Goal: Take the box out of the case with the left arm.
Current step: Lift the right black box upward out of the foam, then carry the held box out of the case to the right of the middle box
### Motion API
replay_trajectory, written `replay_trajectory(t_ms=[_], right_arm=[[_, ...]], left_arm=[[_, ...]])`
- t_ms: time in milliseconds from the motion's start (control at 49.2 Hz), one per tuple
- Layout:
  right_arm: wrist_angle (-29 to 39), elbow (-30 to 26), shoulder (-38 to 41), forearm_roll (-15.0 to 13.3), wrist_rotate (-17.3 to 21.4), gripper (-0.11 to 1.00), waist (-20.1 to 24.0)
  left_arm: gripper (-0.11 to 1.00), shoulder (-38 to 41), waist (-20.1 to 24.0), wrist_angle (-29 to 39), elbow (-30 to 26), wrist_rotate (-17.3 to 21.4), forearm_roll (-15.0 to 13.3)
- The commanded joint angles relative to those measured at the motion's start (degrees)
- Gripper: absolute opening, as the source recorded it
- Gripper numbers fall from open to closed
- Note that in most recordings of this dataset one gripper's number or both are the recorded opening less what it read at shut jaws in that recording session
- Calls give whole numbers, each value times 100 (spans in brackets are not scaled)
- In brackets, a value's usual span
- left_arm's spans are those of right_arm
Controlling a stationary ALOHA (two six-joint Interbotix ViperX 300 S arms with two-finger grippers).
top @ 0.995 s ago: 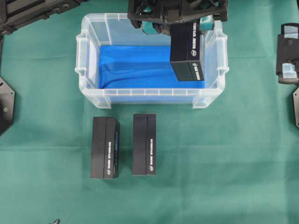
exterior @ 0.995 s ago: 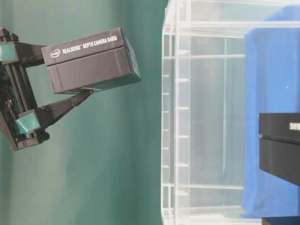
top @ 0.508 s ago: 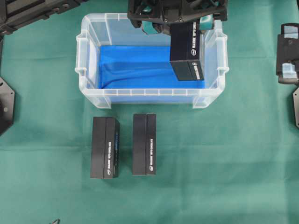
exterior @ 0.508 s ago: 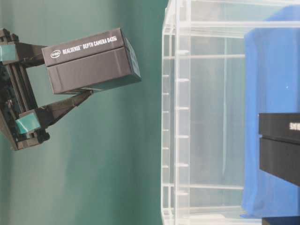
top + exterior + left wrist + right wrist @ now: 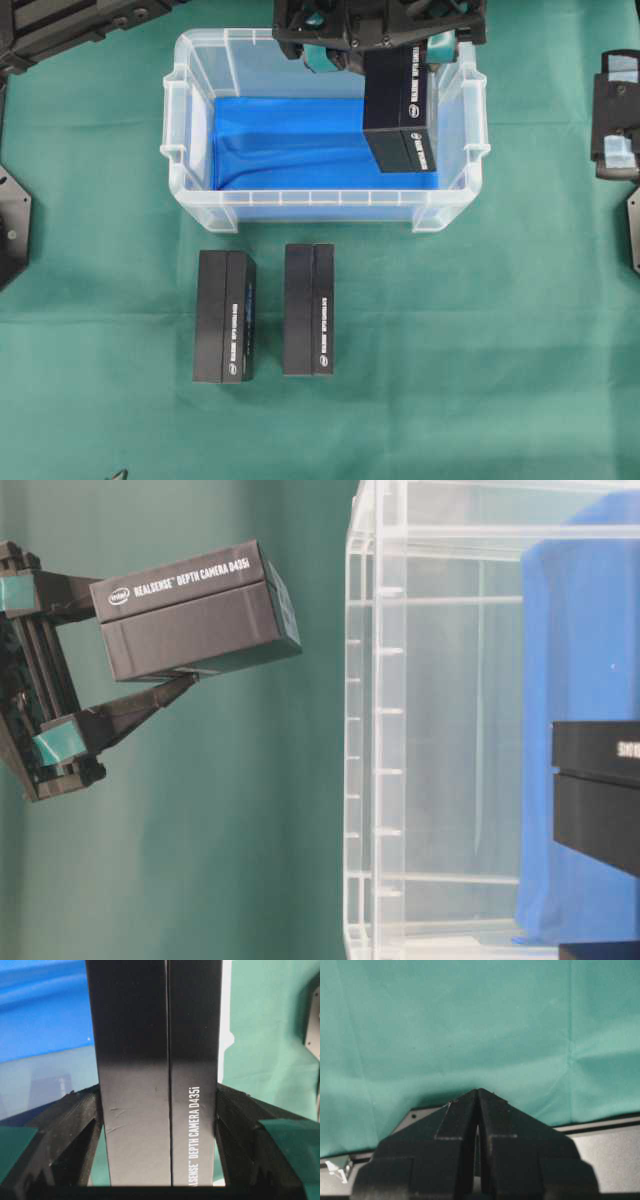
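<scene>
Nothing's moved in the last second: left tool (image 5: 150, 640) still clamps the box (image 5: 195, 610), probably clear above the case (image 5: 200, 205); right tool (image 5: 478, 1110) closed.

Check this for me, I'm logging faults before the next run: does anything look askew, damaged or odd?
Only minor things. The box clamped in the left hand shows small scuff marks on one face. In the table-level view it sits slightly tilted in the hand. The two boxes on the green cloth lie neat and parallel.

The held box (image 5: 190, 610) reads "intel REALSENSE DEPTH CAMERA D435i" in white along its side; lettering on the other boxes is illegible.
</scene>
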Motion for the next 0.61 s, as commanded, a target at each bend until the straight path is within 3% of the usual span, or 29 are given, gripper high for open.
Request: replay_trajectory(t_ms=[0, 386, 589], right_arm=[[-18, -62, -9, -9, 0, 0, 0], [-18, -62, -18, -9, 0, 0, 0], [-18, -62, -18, 9, 9, 0, 0]], left_arm=[[61, -193, 9, -26, -141, -9, 35], [61, -229, -246, -26, -167, -88, 35], [61, -264, -765, -18, -149, -527, 35]])
